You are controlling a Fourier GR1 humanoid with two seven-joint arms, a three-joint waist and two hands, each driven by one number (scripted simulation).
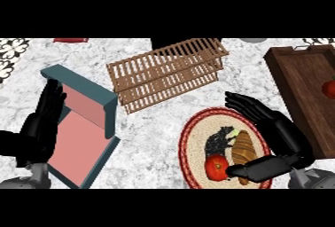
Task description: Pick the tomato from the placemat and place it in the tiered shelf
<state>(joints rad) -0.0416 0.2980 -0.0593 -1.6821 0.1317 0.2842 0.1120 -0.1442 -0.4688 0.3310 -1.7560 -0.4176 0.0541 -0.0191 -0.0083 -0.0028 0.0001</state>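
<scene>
A red tomato (216, 167) lies on the lower part of a round woven placemat (195, 133) with a red rim. A croissant (243, 148) lies on the mat, which has a dark speckled animal printed on it. My right hand (286, 135) is open over the mat's right side, with its fingers stretched up and to the left. Its thumb (260, 169) lies right beside the tomato, over the lower end of the croissant. The wooden slatted tiered shelf (167, 73) stands tilted behind the mat with nothing on it. My left hand (40, 126) rests open at the left edge, fingers up.
A teal box with pink insides (82, 133) lies at the left, beside my left hand. A dark wooden tray (304, 93) runs along the right side and holds a red item (329, 88) at the view's edge. Bare marble counter separates the mat from the shelf.
</scene>
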